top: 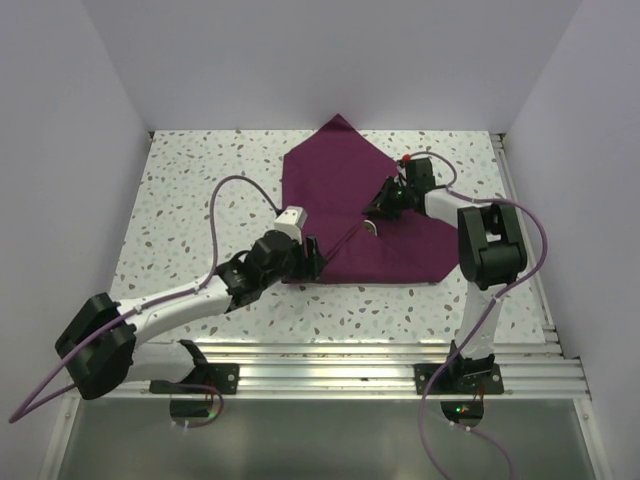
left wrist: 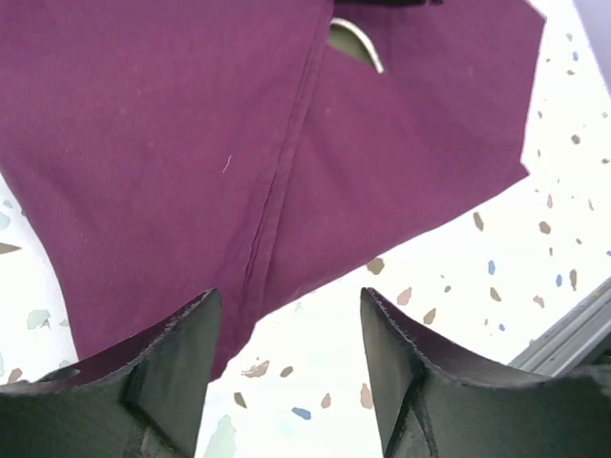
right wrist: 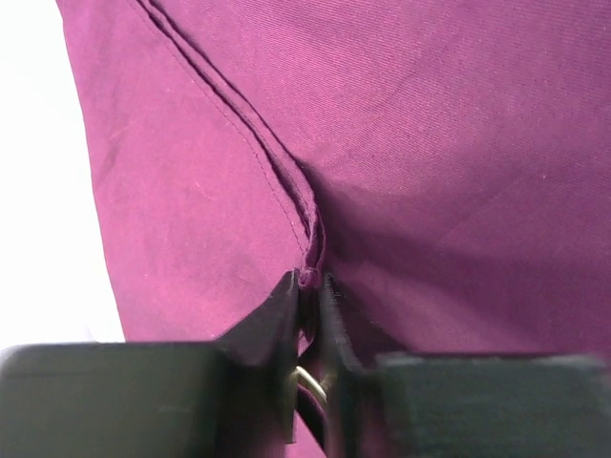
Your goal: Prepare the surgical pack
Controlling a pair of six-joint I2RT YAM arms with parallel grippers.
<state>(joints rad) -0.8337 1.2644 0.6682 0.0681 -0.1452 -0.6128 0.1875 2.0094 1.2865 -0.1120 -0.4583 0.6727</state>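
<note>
The plum-purple cloth [top: 360, 210] lies on the speckled table with its flaps folded inward, and a seam runs across it. A sliver of the shiny steel tray [top: 371, 228] shows at a gap in the folds, also in the left wrist view [left wrist: 355, 43]. My right gripper [top: 381, 208] is shut on a hemmed fold of the cloth [right wrist: 308, 279] near the middle. My left gripper [top: 313, 258] is open and empty, just off the cloth's near-left corner [left wrist: 229, 334]. Instruments, gauze and packets are hidden.
The speckled tabletop [top: 200, 200] surrounds the cloth. A metal rail [top: 380, 355] runs along the near edge, also in the left wrist view [left wrist: 573, 329]. White walls enclose the back and sides. The right arm's body [top: 488, 245] stands beside the cloth's right edge.
</note>
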